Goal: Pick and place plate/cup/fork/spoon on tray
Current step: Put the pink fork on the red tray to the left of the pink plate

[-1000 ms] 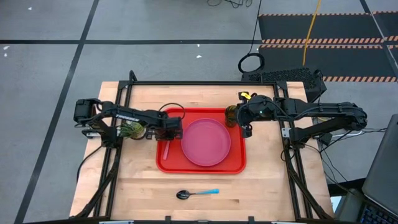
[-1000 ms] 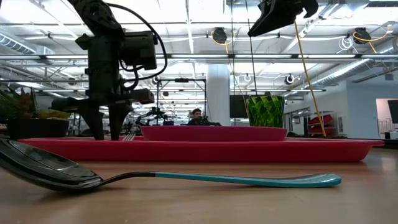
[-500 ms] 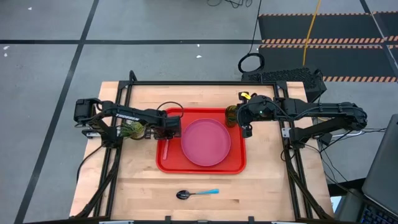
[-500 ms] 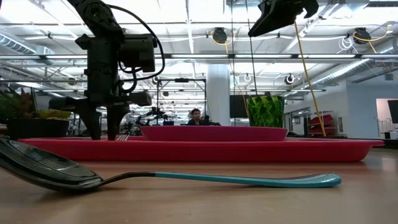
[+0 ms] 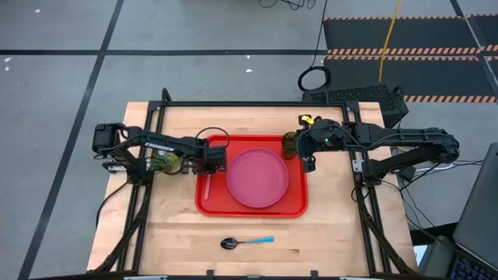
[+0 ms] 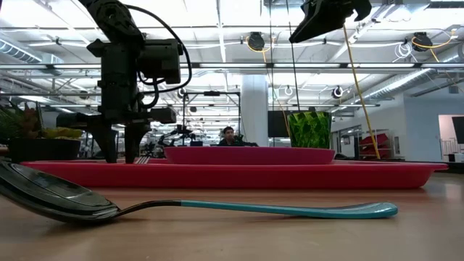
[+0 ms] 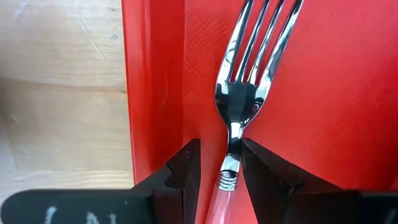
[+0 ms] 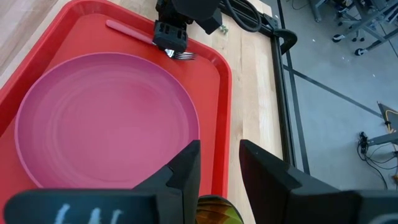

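The red tray point(image 5: 292, 204) lies mid-table with the pink plate point(image 5: 257, 177) resting flat in it. The fork point(image 7: 239, 106) lies flat on the tray floor between the plate and the tray's left rim. My left gripper point(image 7: 221, 149) points down over it, open, one finger on either side of the fork's neck. The green cup point(image 5: 289, 145) stands upright at the tray's far right corner. My right gripper point(image 8: 219, 168) hangs open above the cup, holding nothing. The blue-handled spoon point(image 5: 247, 242) lies on the bare table near the front edge.
A small potted plant point(image 5: 163, 162) stands on the table left of the tray, under the left arm. A black frame point(image 5: 233, 103) borders the tabletop. Bare wood lies between the tray and the near edge, around the spoon point(image 6: 217, 208).
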Robot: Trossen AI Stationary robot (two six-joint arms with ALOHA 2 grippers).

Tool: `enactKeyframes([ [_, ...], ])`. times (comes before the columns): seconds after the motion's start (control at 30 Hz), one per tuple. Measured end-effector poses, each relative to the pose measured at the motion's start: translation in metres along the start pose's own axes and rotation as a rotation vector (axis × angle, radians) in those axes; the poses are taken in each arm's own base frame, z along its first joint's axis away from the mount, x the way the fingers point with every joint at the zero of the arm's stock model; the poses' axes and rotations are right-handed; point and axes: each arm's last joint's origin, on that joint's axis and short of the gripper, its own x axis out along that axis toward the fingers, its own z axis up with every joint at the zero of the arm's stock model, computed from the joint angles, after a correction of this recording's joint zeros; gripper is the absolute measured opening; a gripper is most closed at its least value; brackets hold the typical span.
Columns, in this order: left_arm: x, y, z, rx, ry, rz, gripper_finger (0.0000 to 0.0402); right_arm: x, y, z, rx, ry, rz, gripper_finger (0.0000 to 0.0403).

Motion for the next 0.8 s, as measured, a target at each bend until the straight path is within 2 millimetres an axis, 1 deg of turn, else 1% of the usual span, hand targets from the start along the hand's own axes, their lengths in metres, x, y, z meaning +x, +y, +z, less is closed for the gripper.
enactKeyframes([
  [0.5,0.0000,0.0001,0.0010,-0.001,-0.020,0.002,0.0115,0.0000,0.0000,0.0000,0.000,0.000,0.000,0.0106],
  [0.8,0.0000,0.0001,0.0017,0.029,-0.044,0.004,0.0115,0.0001,0.0000,0.0000,0.000,0.000,0.000,0.0106],
])
